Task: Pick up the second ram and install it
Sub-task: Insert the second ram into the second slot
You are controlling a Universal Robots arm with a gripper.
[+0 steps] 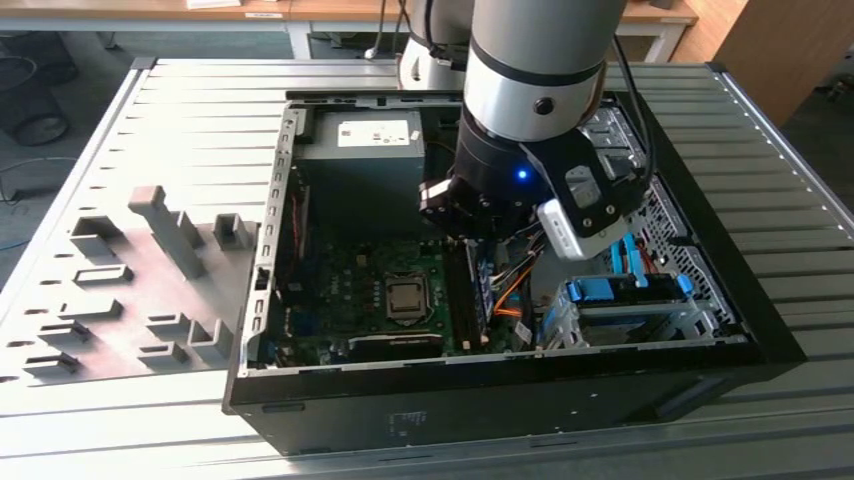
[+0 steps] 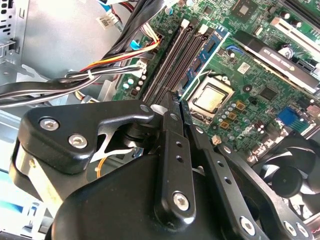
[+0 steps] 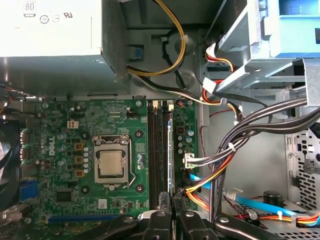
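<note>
The second ram (image 2: 206,51) is a thin blue-green stick with dark chips. It runs away from my fingertips along the motherboard's memory slots (image 2: 172,57), and in the first wrist view the ram (image 3: 170,150) shows edge-on over the slot nearest the cables. My gripper (image 2: 179,102) (image 3: 170,200) has its fingers drawn together on the stick's faces. In the exterior view the gripper (image 1: 467,238) reaches down into the open computer case (image 1: 280,300) above the memory slots (image 1: 462,300). Whether the stick is seated in its slot I cannot tell.
A processor socket (image 3: 112,165) lies beside the slots. A bundle of black and coloured cables (image 3: 235,145) runs on their other side. The power supply (image 1: 374,135) and a blue drive caddy (image 1: 621,290) stand in the case. A grey slotted holder (image 1: 147,270) lies on the table at the exterior view's left.
</note>
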